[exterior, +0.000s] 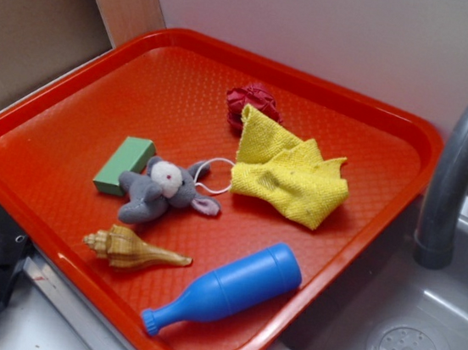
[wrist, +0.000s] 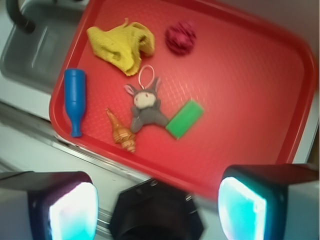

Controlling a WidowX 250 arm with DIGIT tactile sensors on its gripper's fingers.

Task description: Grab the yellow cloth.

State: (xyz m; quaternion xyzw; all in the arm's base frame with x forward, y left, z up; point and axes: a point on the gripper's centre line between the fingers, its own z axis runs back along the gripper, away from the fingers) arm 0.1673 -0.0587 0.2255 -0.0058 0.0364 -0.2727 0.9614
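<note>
Wrist view shows your jaws apart, well short of the cloth (wrist: 121, 45): you're approaching, so reach across the tray (wrist: 260, 115) and descend.

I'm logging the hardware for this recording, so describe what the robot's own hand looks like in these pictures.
Only the wrist view shows it. The hand has two blocky black fingers at the bottom corners of the picture. Their inner faces carry pale pads that glow white to cyan. Between them you can see a dark, angular black fixture, which stands beside the tray and isn't part of the hand. No cables or markings can be made out, and the picture is rather blurred.
</note>
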